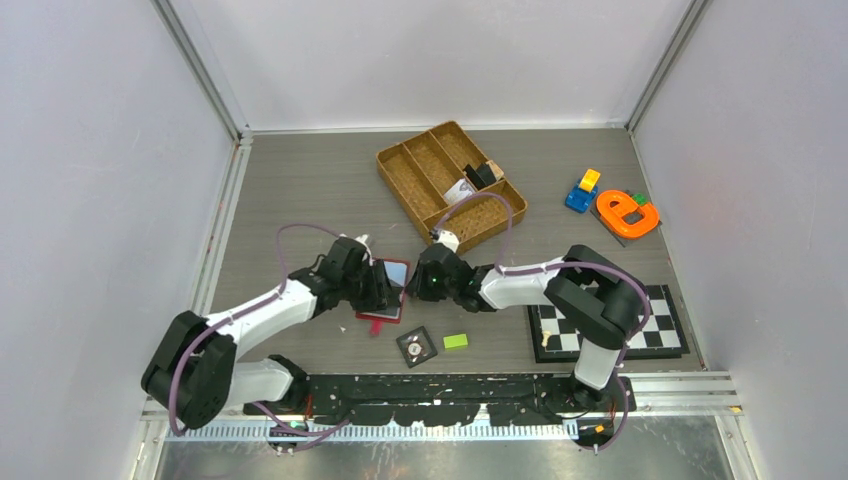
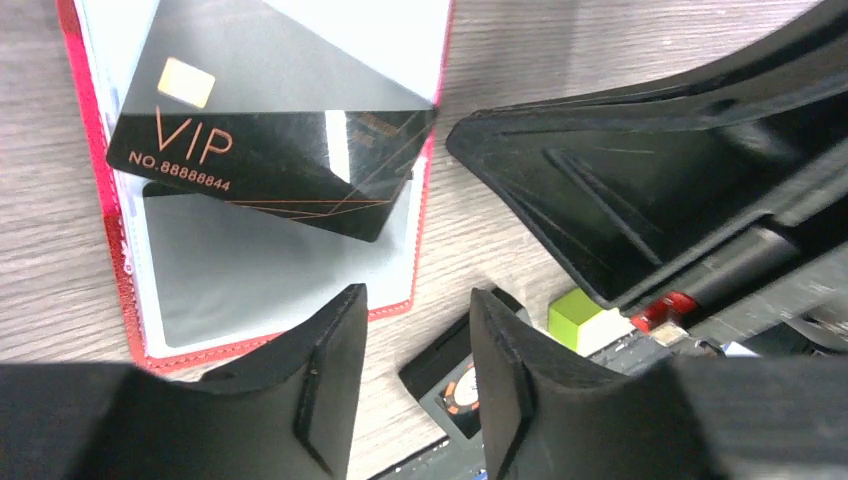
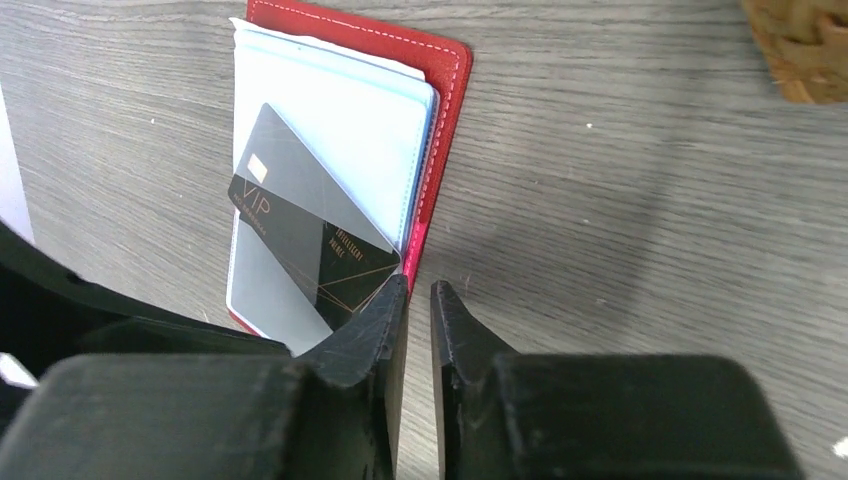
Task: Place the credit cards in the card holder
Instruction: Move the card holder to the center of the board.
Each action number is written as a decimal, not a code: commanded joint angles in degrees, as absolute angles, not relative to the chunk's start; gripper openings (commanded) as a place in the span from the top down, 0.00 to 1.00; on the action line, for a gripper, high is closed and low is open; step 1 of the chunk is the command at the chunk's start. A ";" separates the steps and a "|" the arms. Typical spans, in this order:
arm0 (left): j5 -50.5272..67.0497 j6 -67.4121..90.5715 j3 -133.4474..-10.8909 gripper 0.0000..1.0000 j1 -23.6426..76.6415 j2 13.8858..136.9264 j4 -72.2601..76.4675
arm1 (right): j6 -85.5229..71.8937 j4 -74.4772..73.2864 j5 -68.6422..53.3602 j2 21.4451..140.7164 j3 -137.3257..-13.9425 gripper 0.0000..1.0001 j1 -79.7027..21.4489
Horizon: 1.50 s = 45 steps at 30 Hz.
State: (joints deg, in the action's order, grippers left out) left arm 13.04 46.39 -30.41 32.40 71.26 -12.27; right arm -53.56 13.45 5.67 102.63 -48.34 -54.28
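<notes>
The red card holder (image 3: 447, 90) lies open on the table, its blue-grey pockets facing up. One credit card (image 3: 335, 262), black with a gold chip and "VIP" lettering, sits askew on it. The card's upper part is under a clear pocket and one corner sticks out. My right gripper (image 3: 420, 292) is at the holder's right edge beside that corner, with a narrow gap between its jaws and nothing in it. My left gripper (image 2: 415, 345) is open and empty above the holder's (image 2: 100, 190) left part. From above, both grippers (image 1: 383, 288) (image 1: 416, 284) flank the holder (image 1: 380, 318).
A black tile with a dial (image 1: 417, 347) and a green block (image 1: 456, 341) lie just in front of the holder. The woven tray (image 1: 420, 175) is behind, a chessboard (image 1: 610, 325) to the right, and colourful toys (image 1: 627, 213) at the far right.
</notes>
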 commanded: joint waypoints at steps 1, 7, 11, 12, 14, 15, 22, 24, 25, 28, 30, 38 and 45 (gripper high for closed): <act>12.29 40.38 -37.61 0.53 30.34 67.31 -20.26 | -51.77 10.30 8.61 97.50 -48.78 0.78 -54.53; 11.71 34.25 -42.08 0.50 21.21 70.65 -21.18 | -53.80 10.89 5.93 97.95 -49.42 0.69 -54.65; 11.69 32.71 -44.30 0.48 17.48 75.19 -17.49 | -54.72 11.40 4.95 99.78 -50.54 0.68 -54.60; 11.57 32.41 -44.76 0.48 17.19 76.26 -16.70 | -54.88 11.68 4.71 100.15 -50.68 0.68 -54.66; 10.89 31.78 -45.57 0.48 17.07 78.43 -15.52 | -55.20 12.17 4.39 100.68 -50.86 0.68 -54.65; 10.56 31.47 -45.87 0.48 16.98 79.56 -15.26 | -55.24 12.33 4.31 100.90 -51.01 0.68 -54.67; 9.87 30.67 -46.01 0.52 16.61 85.88 -13.02 | -55.63 12.91 3.71 102.84 -52.09 0.71 -54.66; 9.63 30.55 -45.86 0.55 16.61 86.84 -12.23 | -55.56 12.92 3.59 103.35 -52.52 0.72 -54.67; 9.54 30.56 -45.87 0.56 16.61 87.30 -12.15 | -55.49 12.99 3.68 103.56 -52.74 0.73 -54.60; 9.32 30.31 -46.05 0.61 16.61 88.28 -12.13 | -55.30 12.85 3.88 104.10 -53.37 0.74 -54.62; 9.24 30.11 -45.98 0.63 16.61 88.57 -12.13 | -55.03 12.62 4.12 104.30 -53.76 0.75 -54.67; 9.85 30.29 -45.60 0.68 16.61 89.16 -11.99 | -54.54 12.12 4.05 105.42 -55.02 0.79 -54.63; 10.37 30.51 -45.40 0.72 16.61 89.16 -11.87 | -54.54 11.19 5.06 104.98 -54.78 0.81 -54.67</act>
